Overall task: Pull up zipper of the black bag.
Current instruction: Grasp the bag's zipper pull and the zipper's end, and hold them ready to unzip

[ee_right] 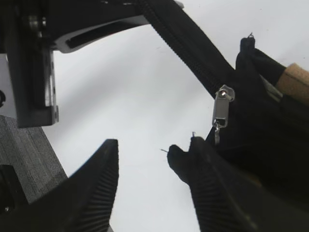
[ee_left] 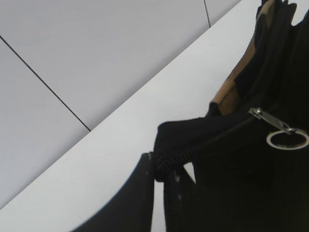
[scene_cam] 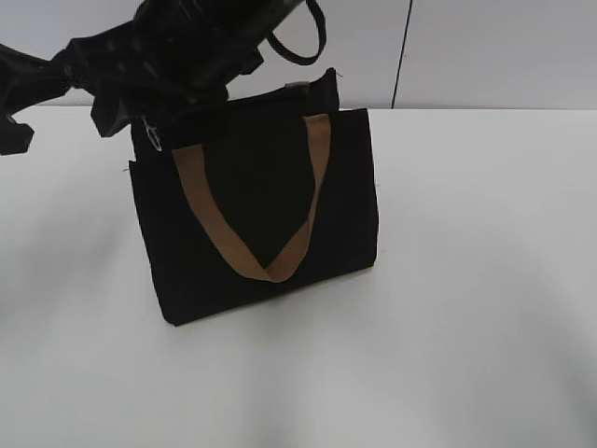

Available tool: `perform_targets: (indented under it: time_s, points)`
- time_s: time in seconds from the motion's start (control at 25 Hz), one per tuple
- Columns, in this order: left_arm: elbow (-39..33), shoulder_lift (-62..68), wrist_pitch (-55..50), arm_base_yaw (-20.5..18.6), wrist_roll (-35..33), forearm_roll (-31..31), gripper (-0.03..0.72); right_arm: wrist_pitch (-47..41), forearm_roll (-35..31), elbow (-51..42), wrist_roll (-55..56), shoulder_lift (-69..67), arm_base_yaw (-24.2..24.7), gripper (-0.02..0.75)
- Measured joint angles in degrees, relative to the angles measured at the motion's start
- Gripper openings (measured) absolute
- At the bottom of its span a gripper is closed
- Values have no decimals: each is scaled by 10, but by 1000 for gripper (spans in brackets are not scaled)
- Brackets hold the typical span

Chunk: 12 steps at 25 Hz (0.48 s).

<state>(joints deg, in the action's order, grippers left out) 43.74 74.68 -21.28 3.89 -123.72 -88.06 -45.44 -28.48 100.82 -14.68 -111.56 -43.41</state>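
Standing upright on the white surface [scene_cam: 466,308], the rectangular black fabric bag [scene_cam: 261,224] shows nothing of its inside. Its small silvery zipper pull [ee_right: 221,112] hangs at the top edge, just beside the right claw [ee_right: 154,186], whose fingers are spread; the left claw [ee_left: 157,203] pinches the bag's end.

Black bag [scene_cam: 261,215], tan handle [scene_cam: 270,252], silvery zipper [ee_right: 222,108]

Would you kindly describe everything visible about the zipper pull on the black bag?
The zipper is a small silvery metal pull: a slider on the black toothed track, a flat rectangular tab hanging from it, and a round ring at its end, clearest in the left wrist view. It sits near the top edge of the black bag, close to one end. Nothing grips it; the right tool stands open just beside it.
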Motion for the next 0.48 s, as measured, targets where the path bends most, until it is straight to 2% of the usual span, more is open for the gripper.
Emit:
perform_targets:
  time_s: [0.48]
  points:
    - [-1, -9, 0, 0, 0, 0, 20, 12, -1, 0, 28, -31, -1, 351]
